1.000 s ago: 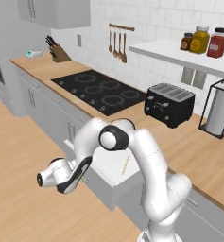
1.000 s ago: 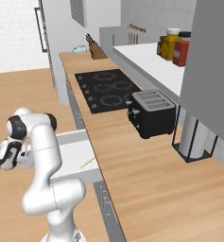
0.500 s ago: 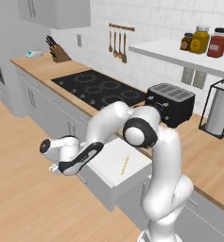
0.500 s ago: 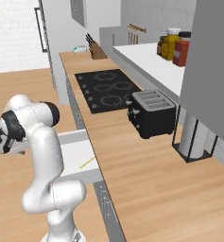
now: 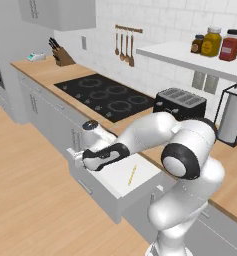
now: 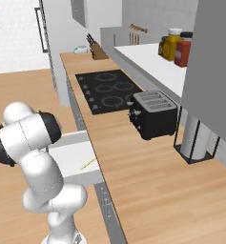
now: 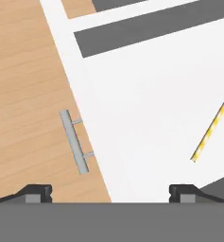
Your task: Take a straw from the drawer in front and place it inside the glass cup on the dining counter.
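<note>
The drawer [image 5: 97,196] stands pulled out below the worktop, its white inside [image 7: 146,94] showing. A thin pale yellow straw [image 5: 132,175] lies flat on the drawer floor toward its right side; it is also seen as the straw [image 6: 88,163] and the straw [image 7: 210,131]. My gripper [image 5: 80,160] hovers open over the drawer's left front corner, pointing down, with nothing between its fingers. In the hand view the gripper [image 7: 111,191] looks down on the drawer's silver handle [image 7: 74,142], and the straw lies off to the right of it. The glass cup and the dining counter are out of view.
A black hob [image 5: 105,94] sits in the wooden worktop behind the drawer, with a black toaster [image 5: 181,102] and a paper towel holder [image 5: 234,117] to its right. A shelf with jars [image 5: 212,42] hangs above. Wooden floor [image 5: 30,190] lies in front of the cabinets.
The hand rose from low in front of the drawer and swung in over its front corner. The jaws opened wide.
</note>
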Controlling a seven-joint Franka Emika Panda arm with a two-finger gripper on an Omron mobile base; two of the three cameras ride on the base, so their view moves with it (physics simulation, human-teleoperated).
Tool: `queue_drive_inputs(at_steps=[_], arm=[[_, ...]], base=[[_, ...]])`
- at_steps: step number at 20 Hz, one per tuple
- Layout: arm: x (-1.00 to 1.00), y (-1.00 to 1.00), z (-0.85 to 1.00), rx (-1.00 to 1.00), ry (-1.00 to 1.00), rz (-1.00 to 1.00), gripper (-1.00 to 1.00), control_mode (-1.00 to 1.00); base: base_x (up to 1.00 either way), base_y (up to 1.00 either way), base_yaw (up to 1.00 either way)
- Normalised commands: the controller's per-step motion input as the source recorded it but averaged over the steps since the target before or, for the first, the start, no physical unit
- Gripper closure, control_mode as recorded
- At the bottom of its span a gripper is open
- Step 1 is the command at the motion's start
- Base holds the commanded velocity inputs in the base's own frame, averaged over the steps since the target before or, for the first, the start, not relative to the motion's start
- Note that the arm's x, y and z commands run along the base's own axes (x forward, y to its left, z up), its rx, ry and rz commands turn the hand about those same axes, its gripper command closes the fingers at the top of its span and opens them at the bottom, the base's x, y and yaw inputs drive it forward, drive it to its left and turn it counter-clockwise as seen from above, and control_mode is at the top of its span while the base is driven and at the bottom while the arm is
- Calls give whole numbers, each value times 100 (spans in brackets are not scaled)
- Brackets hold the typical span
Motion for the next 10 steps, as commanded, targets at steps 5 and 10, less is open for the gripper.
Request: queue_drive_inputs(at_steps=[5,10], arm=[[58,-58,3,5,16,-5,-100,-100],[56,-21,-35,-1,4,0,-100,-100]], base=[[0,0,0],[0,0,0]])
